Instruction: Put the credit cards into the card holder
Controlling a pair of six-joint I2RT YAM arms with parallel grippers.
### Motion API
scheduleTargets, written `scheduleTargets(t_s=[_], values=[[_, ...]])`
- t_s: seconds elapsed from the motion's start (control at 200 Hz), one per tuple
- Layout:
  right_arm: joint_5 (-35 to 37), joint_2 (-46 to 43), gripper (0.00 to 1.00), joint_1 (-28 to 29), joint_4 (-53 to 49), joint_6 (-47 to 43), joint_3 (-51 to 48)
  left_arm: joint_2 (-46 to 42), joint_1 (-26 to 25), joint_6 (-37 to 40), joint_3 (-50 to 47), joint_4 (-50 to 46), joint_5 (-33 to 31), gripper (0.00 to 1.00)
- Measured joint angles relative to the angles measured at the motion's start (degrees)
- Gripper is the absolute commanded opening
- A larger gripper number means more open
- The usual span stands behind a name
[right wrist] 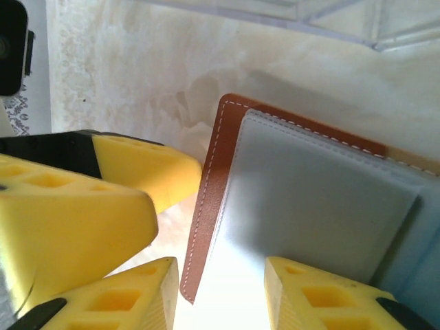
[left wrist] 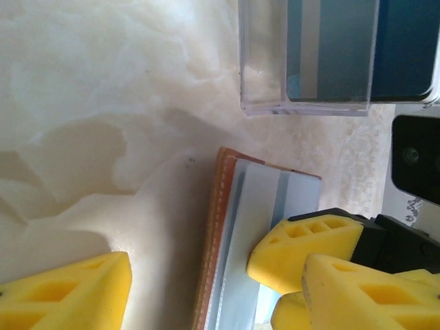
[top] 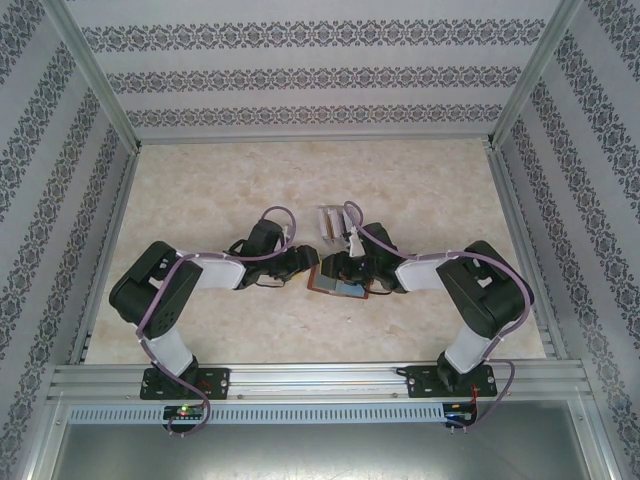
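The right jaws (right wrist: 220,275) stand part-open over the near end of the card holder (right wrist: 213,179). One yellow finger is beside its stitched brown edge and the other is over its grey inner pocket. Nothing is plainly pinched between them.

The left jaws (left wrist: 216,275) are wider apart and straddle the holder's brown border. One finger is on bare bench (left wrist: 82,137) and clear of the leather, and the other is above a pale bluish pocket of the opened holder. They grip nothing either.

Seen from above, the holder lies opened out near the middle of the bench, towards its near edge, with its long axis roughly along that edge. The left jaws are at its left end and the right jaws directly over it, so the right arm is nearer.

Just beyond, towards the far edge, is a clear slotted rack (top: 333,222) with cards (left wrist: 330,48) standing in it.

The coming move likely turns on a card sliding along the holder's long axis into the pocket while one arm pins the leather.
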Motion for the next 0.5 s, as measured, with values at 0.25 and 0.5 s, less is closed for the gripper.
scheduleTargets(t_s=[0.25, 0.5], values=[[-3.1, -0.4, 0.39, 2.0, 2.5, -2.6, -1.1, 4.1, -0.4, 1.9, 2.9, 0.5, 0.8, 0.31], [-5.0, -2.3, 0.39, 2.2, 5.3, -4.3, -2.6, 6.1, -1.0, 3.0, 3.4, 1.4, 2.1, 0.04]])
